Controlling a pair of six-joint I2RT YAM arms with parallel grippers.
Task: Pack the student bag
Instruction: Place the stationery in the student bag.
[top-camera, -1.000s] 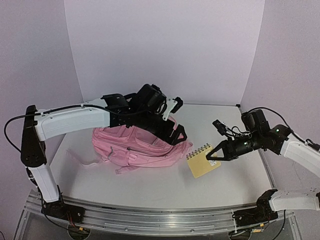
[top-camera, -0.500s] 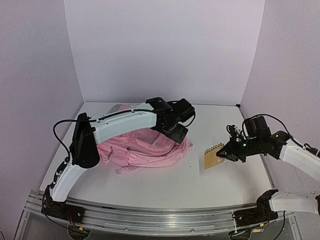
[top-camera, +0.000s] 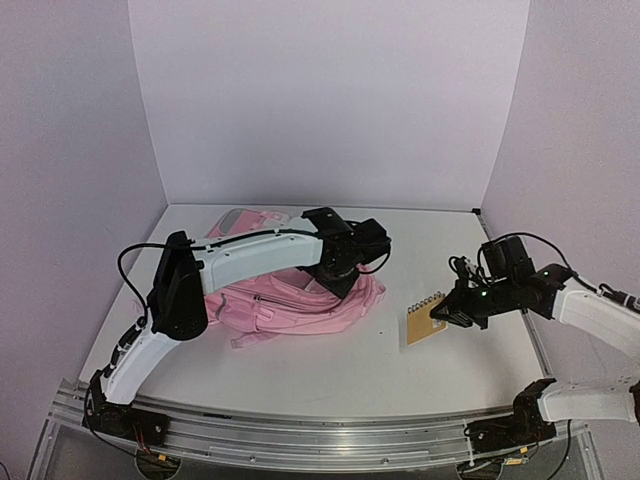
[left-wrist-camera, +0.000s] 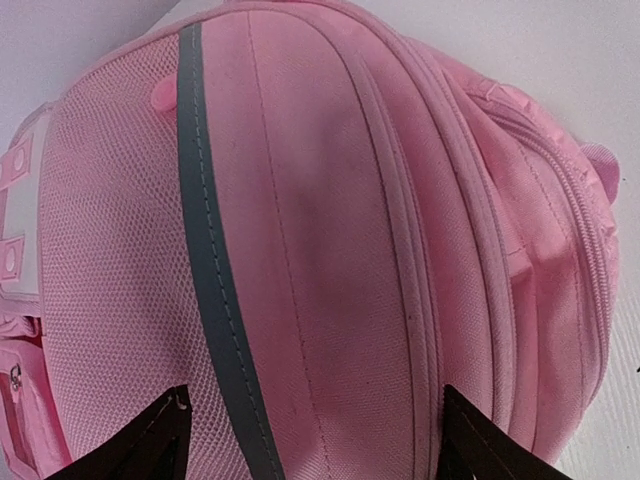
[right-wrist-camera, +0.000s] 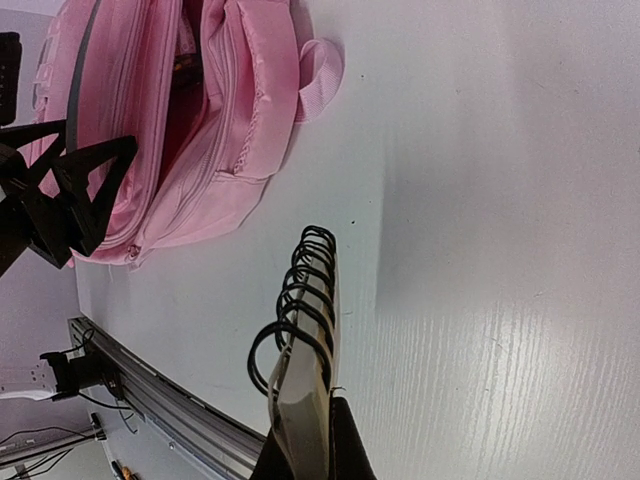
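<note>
The student bag (top-camera: 285, 300), a pink backpack, lies on its side at the table's middle left. In the right wrist view (right-wrist-camera: 170, 120) its main zip gapes, dark inside. My left gripper (top-camera: 341, 270) hangs over the bag's right end. In the left wrist view the bag's fabric (left-wrist-camera: 320, 220) fills the frame and the gripper (left-wrist-camera: 310, 440) is open, its two black tips wide apart just above the cloth. My right gripper (top-camera: 447, 312) is shut on a tan spiral notebook (top-camera: 424, 320), held on edge above the table right of the bag. The notebook shows edge-on in the right wrist view (right-wrist-camera: 312, 340).
White table with lilac walls at the back and both sides. A pink strap (top-camera: 250, 340) trails from the bag toward the front. The bag's carry loop (right-wrist-camera: 322, 70) lies on the table. A metal rail (top-camera: 320, 435) runs along the near edge.
My left arm has swung down from high up and its gripper now sits low over the bag's right end. My right gripper has lowered the notebook.
</note>
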